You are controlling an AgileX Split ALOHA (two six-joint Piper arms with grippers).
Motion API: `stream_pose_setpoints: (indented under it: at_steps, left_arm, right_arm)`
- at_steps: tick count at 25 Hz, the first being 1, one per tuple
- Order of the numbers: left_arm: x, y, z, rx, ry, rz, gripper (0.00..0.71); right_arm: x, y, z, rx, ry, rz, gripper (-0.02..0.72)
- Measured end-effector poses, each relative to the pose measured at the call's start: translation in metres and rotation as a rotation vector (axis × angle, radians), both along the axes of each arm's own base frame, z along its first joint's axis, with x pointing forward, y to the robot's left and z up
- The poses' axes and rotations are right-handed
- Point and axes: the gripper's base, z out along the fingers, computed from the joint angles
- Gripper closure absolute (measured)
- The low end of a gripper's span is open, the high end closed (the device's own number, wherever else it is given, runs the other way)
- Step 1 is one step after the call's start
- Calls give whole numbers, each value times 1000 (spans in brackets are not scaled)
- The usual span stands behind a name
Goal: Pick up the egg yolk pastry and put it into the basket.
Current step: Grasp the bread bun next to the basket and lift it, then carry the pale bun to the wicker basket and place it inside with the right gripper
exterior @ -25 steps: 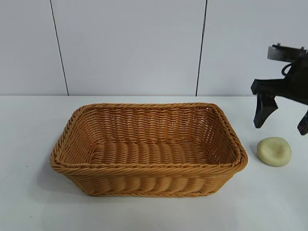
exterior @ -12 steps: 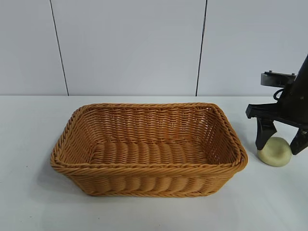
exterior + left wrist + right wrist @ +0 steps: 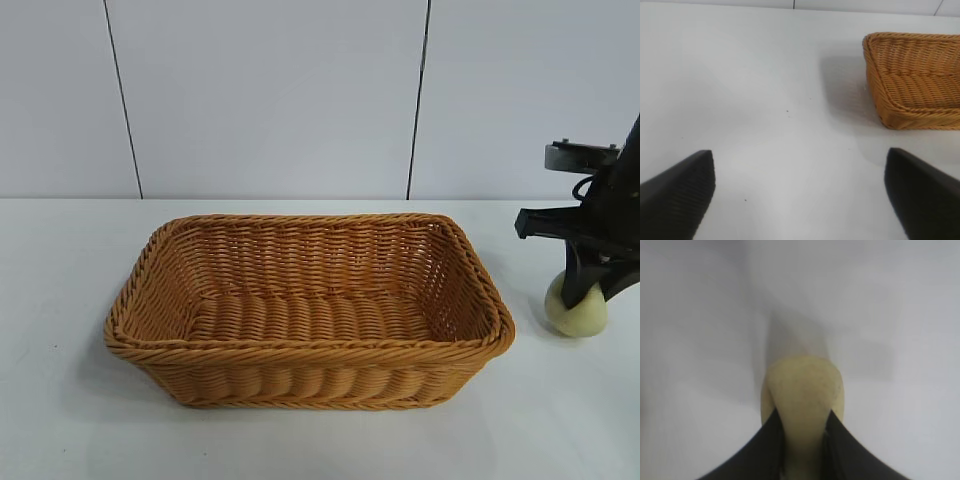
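- Basket (image 3: 310, 310): golden-brown woven wicker, rectangular, with sloping sides and a braided rim; it stands on the white table (image 3: 60, 420) at the centre of the exterior view. Its interior holds nothing.
- Egg yolk pastry (image 3: 578, 312): pale yellowish-cream lump at 3 o'clock from the basket, just beside its right rim but apart from it. Whether it rests on the table or sits slightly raised cannot be told.
- Right gripper (image 3: 588, 292): pointing steeply downward over the pastry, its black fingers (image 3: 765, 450) drawn in narrow and pressing the pastry's two sides; in the right wrist view the pastry (image 3: 802, 400) bulges out between the fingertips, squeezed at its waist.
- Left gripper (image 3: 800, 195): out of the exterior view; in the left wrist view its two dark fingers (image 3: 680, 195) are spread wide over bare table, holding nothing. A corner of the basket (image 3: 910, 80) lies at 1 o'clock from it, well apart.
- Backdrop: pale wall panels (image 3: 270, 100) behind the table, at 12 o'clock.
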Motion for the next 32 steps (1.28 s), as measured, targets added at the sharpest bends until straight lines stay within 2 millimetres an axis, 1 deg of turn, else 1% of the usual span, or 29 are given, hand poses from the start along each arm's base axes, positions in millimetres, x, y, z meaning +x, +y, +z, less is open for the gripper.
stream_pose_setpoints:
  at_steps: [2, 4, 8, 11, 13, 15, 18, 25, 28, 31, 32]
  left_arm:
    - [0, 0, 0, 0, 0, 0, 46]
    - [0, 0, 0, 0, 0, 0, 46]
    - [0, 0, 0, 0, 0, 0, 46]
    - [0, 0, 0, 0, 0, 0, 46]
    - [0, 0, 0, 0, 0, 0, 46]
    - [0, 0, 0, 0, 0, 0, 46]
    - [0, 0, 0, 0, 0, 0, 46]
    - [0, 0, 0, 0, 0, 0, 46]
    - [0, 0, 0, 0, 0, 0, 46]
    - [0, 0, 0, 1, 0, 0, 46]
    - [0, 0, 0, 1, 0, 0, 46]
  right_arm:
    - [-1, 0, 20, 0, -37, 5, 574]
    - [0, 0, 45, -2, -67, 14, 574]
    - [8, 1, 93, -1, -110, 35, 574]
    - [14, 7, 113, 2, -130, 58, 574]
    - [16, 19, 121, 6, -144, 90, 574]
    - [16, 34, 126, 11, -159, 129, 574]
    - [13, 64, 130, 35, -168, 200, 574]
    - [-10, 144, 130, 91, -179, 374, 574]
    - [-19, 171, 131, 114, -206, 417, 574]
    - [-23, 192, 124, 131, -217, 448, 574]
    - [-23, 198, 118, 132, -211, 457, 574]
